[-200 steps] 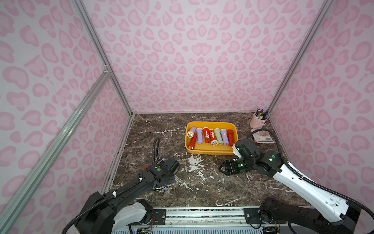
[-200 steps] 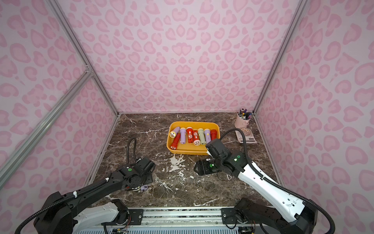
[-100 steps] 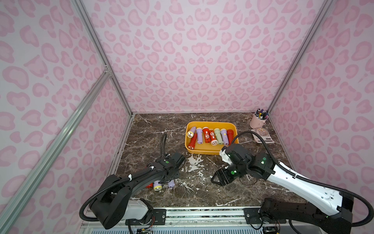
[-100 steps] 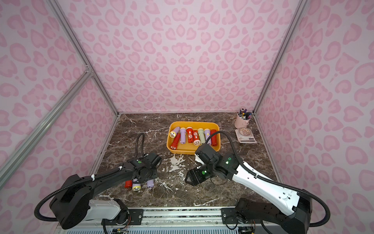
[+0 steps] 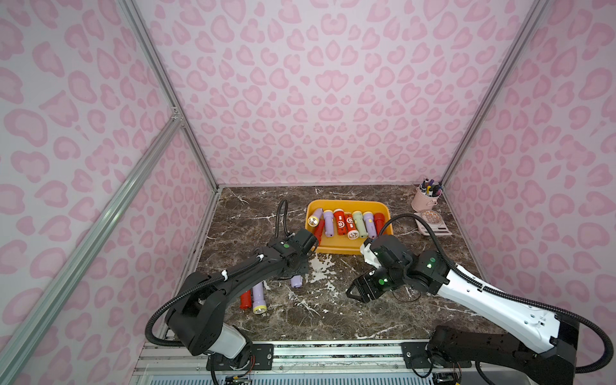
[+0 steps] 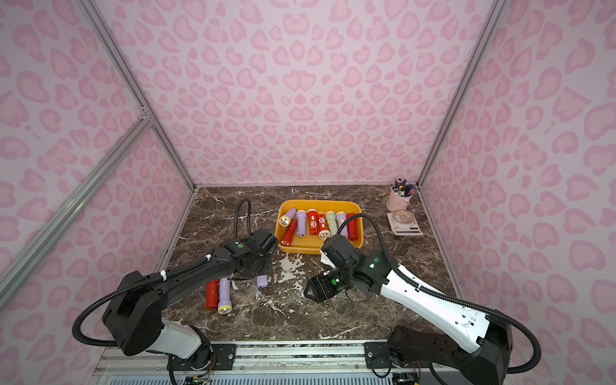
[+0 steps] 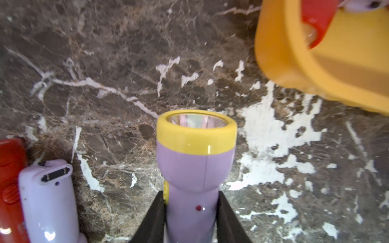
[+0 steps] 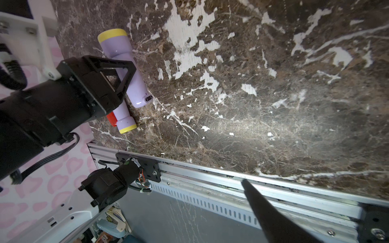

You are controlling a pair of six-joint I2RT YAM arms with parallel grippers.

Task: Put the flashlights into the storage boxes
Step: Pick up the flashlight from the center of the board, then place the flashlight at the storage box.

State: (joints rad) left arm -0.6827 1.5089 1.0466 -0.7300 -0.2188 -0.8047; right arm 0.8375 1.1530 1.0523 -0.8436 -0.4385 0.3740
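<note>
My left gripper (image 7: pixel 191 216) is shut on the body of a lilac flashlight (image 7: pixel 195 168) with a yellow head. The head points toward the yellow storage box (image 7: pixel 315 73). In both top views only this flashlight's tail (image 5: pixel 296 281) (image 6: pixel 261 281) shows below the left gripper (image 5: pixel 293 268). A red flashlight (image 5: pixel 245 299) and another lilac flashlight (image 5: pixel 258 298) lie side by side on the marble nearer the front. The storage box (image 5: pixel 336 249) (image 6: pixel 300 248) holds several flashlights. My right gripper (image 5: pixel 355 293) hovers open and empty at mid-table. Only one of its fingers (image 8: pixel 273 218) shows in the right wrist view.
A pink pen cup (image 5: pixel 429 200) and a small scale (image 5: pixel 433 226) stand at the back right corner. Pink walls close off three sides. An aluminium rail (image 5: pixel 333 346) runs along the front edge. The left arm's cable (image 5: pixel 283 216) loops up beside the storage box.
My left gripper has reached forward past the two lying flashlights and shut on the third, lilac one. My right arm has swung left and toward the front.
</note>
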